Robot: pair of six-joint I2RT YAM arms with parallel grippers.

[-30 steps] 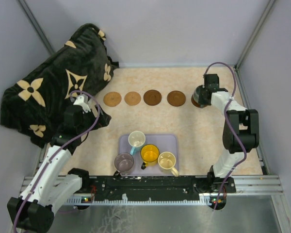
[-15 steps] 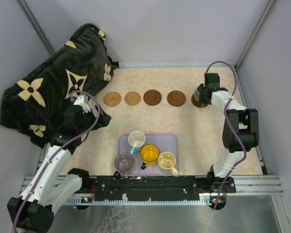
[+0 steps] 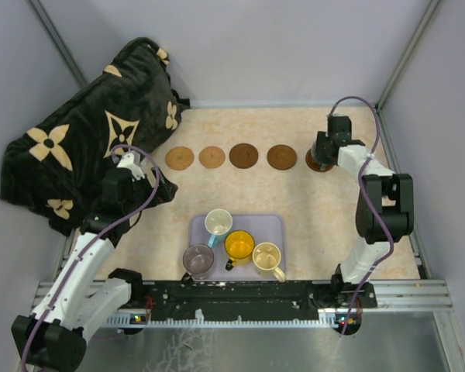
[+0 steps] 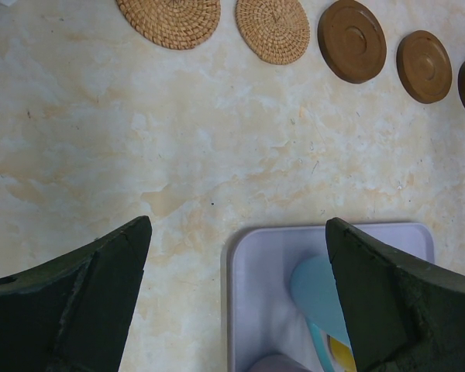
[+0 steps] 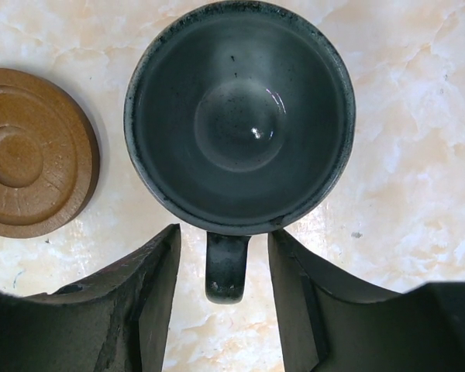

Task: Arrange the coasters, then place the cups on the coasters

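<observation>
Remote view, left to right: at 9 o'clock in the overhead shot, a plush black blanket (image 3: 85, 139) patterned with tan flowers slumps over the edge of the marbled tabletop (image 3: 310, 209). My left gripper (image 4: 236, 232) hangs wide open and empty, a corner of the smooth lavender tray (image 4: 252, 302) showing between its fingers. Across the far half, the coasters (image 3: 243, 155) lie flat in a row running 9 to 3 o'clock: two woven straw rounds (image 4: 170, 12), then turned brown discs (image 4: 352, 40) with ringed faces. At 6 o'clock the tray holds four upright mugs (image 3: 239, 245): purple-grey, white with a blue handle, yellow and cream. At 2 o'clock a glossy dark mug (image 5: 240, 116) stands upright, a sliver of brown disc showing at its foot. In the right wrist view its handle (image 5: 226, 271) points to 6 o'clock, between the parted fingers of my right gripper (image 5: 223, 235), which stand clear of it on both sides.
</observation>
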